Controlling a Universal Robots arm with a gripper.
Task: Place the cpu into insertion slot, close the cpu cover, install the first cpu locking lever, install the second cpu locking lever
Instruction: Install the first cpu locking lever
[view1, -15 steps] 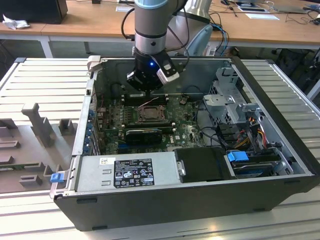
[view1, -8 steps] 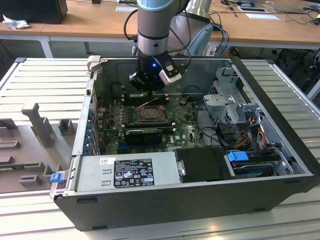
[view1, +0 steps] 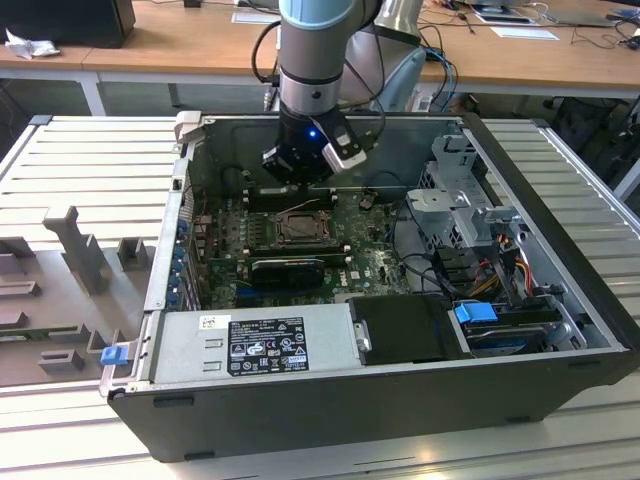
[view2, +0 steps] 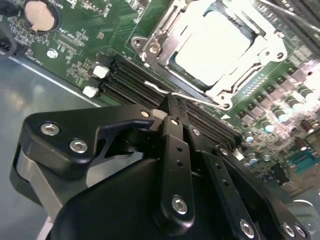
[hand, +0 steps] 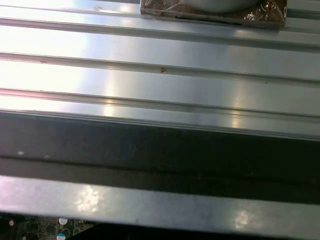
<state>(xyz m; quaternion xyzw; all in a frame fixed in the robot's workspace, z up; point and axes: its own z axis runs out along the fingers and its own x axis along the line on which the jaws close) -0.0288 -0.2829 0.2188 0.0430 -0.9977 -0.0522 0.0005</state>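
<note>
In the second wrist view the cpu lies flat in the insertion slot, its pale metal top showing through the window of the cpu cover, which lies down around it. A thin wire locking lever runs along the near side of the socket. My gripper is shut, its black fingertips right at that lever, touching or nearly touching it. In the exterior view the gripper hangs inside the open computer case, just behind the insertion slot.
Long black memory slots run between the gripper and the socket. A coin battery sits on the green board. The case holds a power supply in front and a drive cage on the exterior view's right. Ribbed metal tabletop surrounds the case.
</note>
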